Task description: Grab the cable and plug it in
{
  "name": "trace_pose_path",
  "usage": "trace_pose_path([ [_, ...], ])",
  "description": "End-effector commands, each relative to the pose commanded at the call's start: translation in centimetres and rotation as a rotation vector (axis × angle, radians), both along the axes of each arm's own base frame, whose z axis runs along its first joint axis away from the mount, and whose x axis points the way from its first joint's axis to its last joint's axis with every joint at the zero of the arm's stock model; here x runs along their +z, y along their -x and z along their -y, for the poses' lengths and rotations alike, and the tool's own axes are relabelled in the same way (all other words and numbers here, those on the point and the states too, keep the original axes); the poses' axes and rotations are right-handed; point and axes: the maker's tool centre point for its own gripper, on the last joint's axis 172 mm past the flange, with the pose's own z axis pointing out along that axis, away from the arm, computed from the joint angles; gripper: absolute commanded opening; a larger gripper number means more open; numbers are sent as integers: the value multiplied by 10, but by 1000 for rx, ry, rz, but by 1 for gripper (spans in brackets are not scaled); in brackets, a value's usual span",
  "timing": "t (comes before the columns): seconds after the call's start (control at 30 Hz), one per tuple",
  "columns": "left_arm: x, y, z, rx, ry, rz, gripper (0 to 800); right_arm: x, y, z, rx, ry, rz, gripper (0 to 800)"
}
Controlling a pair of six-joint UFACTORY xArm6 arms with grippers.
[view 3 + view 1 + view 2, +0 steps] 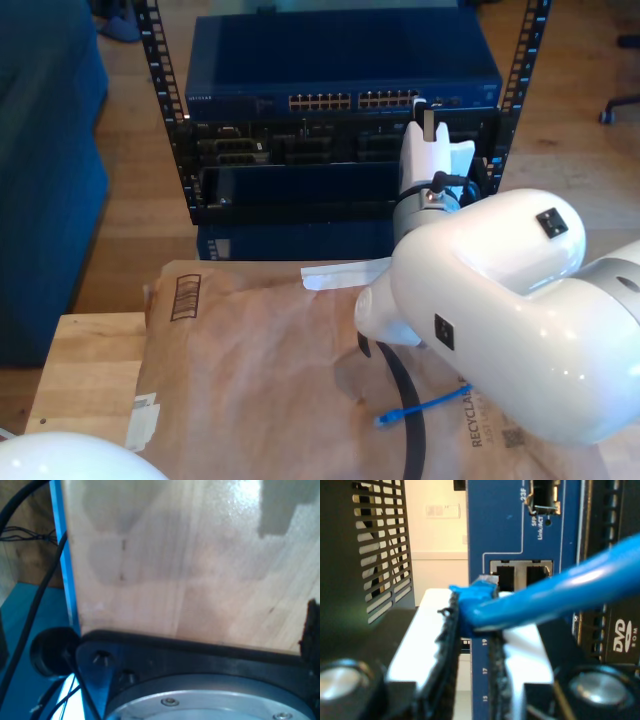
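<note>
The blue cable [560,592] is pinched between the black pads of my second gripper [472,615], which is shut on it just behind its clear plug [487,580]. The plug sits close in front of two dark ports [522,575] on the blue switch [505,525], apart from them. In the exterior view my second gripper [428,125] reaches the switch's [340,60] port row [385,100] at its right end. The cable's other end [420,407] lies on brown paper. My first gripper [159,630] hangs over bare wood, open, with one pad [312,627] showing.
The switch sits in a black rack [160,90] above other dark units [290,150]. Brown paper [250,370] covers the wooden table [85,370]. A thick black stripe printed on the paper runs under the white arm [500,300]. A black arm base [200,670] and cables [30,610] stand at the table edge.
</note>
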Motion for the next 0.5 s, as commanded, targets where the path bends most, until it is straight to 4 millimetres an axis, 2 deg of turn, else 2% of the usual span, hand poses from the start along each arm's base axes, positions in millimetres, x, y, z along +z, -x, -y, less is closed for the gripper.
trace_pose_path([
  [0.2, 0, 0, 0, 0, 0, 0, 798, -5, -3, -1, -1, 2, -1, 0],
  [0.5, 0, 0, 1, 1, 1, 0, 798, -2, -9, 1, -7, -2, 12, 0],
])
